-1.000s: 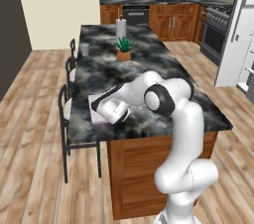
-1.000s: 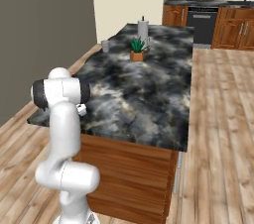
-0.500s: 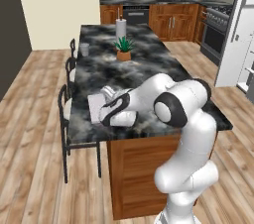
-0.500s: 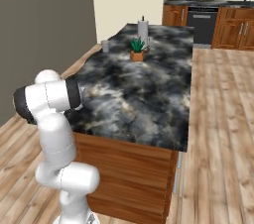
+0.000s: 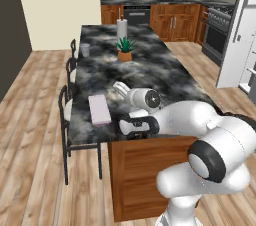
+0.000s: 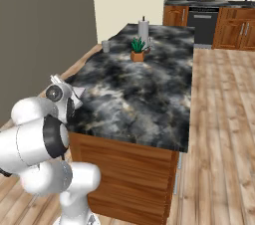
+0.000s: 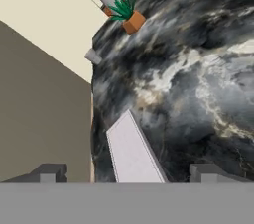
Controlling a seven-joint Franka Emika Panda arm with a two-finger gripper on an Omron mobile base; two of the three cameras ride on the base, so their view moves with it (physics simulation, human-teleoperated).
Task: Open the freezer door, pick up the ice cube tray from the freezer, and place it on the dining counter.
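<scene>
- Pinkish-white and flat, the ice cube tray (image 5: pixel 99 108) is lying on the marbled dining counter (image 5: pixel 150 70) near its stool-side edge; a second ago you were seeing the arm bent over that spot with the tray hidden under the hand, and now the hand is standing back from it.
- You are seeing the gripper (image 7: pixel 130 172) with its jaws spread wide, one dark finger tip (image 7: pixel 48 172) on each side of the tray's near end and neither touching it; a second ago those jaws were closed.
- You are looking at a thin rectangular slab, smooth and matte, against glossy black-and-grey stone over a reddish-brown wooden base.
- You are seeing its long axis running along the counter's length, its far end pointing to the left of the small potted plant (image 5: pixel 124 50) and the pale upright cylinder (image 5: pixel 121 28), both well apart from it.
</scene>
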